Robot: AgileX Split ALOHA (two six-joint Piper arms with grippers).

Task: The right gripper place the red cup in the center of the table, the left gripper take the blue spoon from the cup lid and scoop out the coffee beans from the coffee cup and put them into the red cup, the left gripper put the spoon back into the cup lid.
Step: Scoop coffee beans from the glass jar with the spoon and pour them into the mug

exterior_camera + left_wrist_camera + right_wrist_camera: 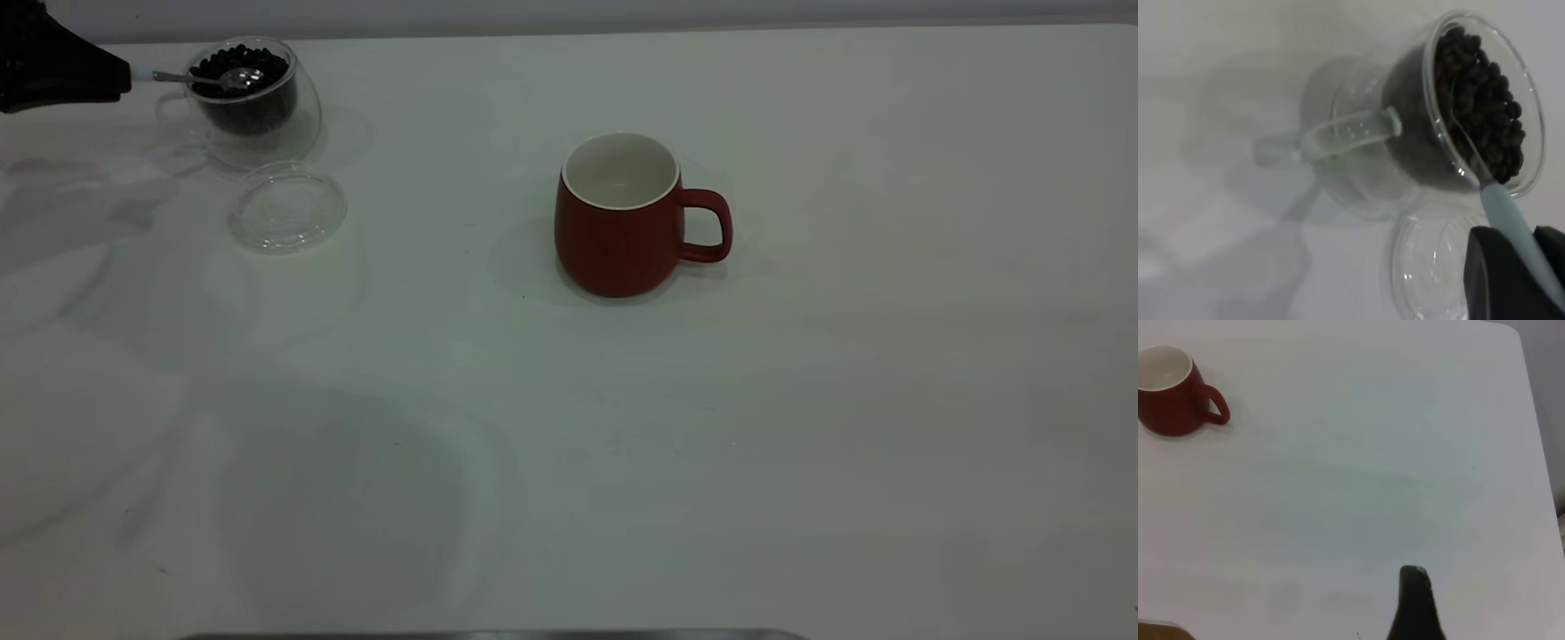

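At the desk's (pixel 800 444) far left corner, the blue spoon (pixel 1511 213) is clamped by the left pincer (pixel 1521 280), its bowl just over the coffee beans (pixel 1478 100) in the coffee cup (pixel 253 98).

- We held our left gripper (pixel 120 78) at the far left edge of the exterior view, low over the table's back corner, its black tapered tip pointing toward the middle.
- In the left wrist view its two dark fingers (pixel 1491 280) sat closed around a slim pale handle that ran out between them.
- Little more of our left arm showed beyond that dark wedge.
- Our right gripper (pixel 1415 607) appeared only in the right wrist view, as one black finger above bare tabletop; we could not tell its jaw state.
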